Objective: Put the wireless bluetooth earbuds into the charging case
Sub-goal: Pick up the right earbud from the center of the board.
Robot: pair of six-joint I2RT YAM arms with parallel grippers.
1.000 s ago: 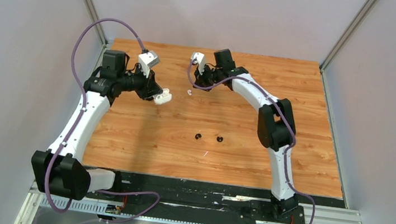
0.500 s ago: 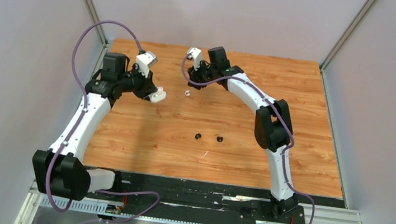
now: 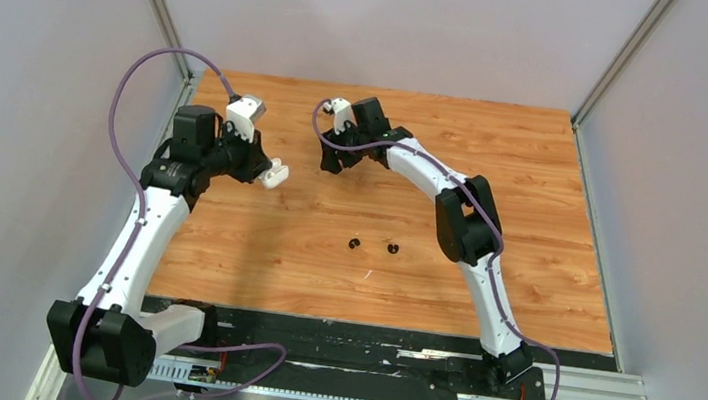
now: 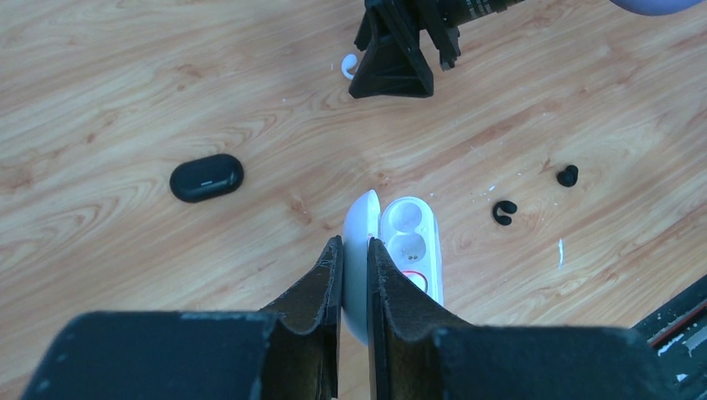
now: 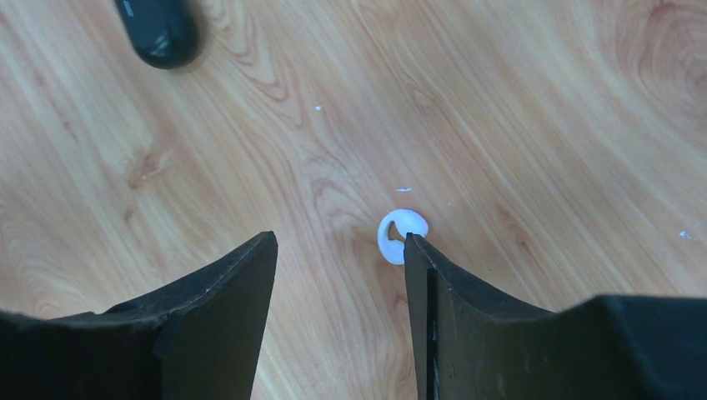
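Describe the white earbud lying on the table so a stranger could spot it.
On the wooden table, look at the far middle, under the open jaws of the right arm. The white earbud lies there beside one jaw tip; the other two loose earbuds are black.

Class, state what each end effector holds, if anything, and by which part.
The left end effector pinches the open white case by its lid. The right end effector, open, holds nothing.

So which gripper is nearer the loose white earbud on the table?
Right. The right gripper hangs open over the white earbud, which shows right beside one fingertip. The left gripper is off to the side, shut on the lid of the open white charging case.
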